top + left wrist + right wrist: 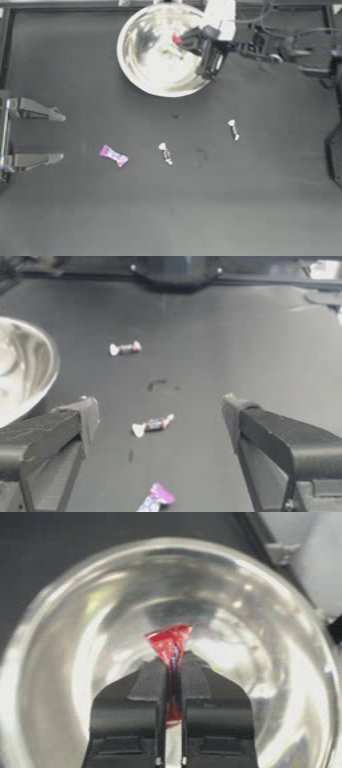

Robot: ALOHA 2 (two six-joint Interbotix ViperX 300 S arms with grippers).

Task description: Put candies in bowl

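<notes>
Now red candy (170, 643) pinched between right jaws above bowl (53, 612).

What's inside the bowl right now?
Above the bowl, the right end effector is shut on a red candy. The bowl's floor below it is only partly hidden.

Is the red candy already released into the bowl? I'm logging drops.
No: the right gripper is shut on the red candy, held above the bowl.

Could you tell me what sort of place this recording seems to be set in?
Probably a robot lab tabletop rig: a bare dark table with a framed edge, the right claw holding a red candy over a shiny bowl, the left claw parked open at the table's left side.
</notes>
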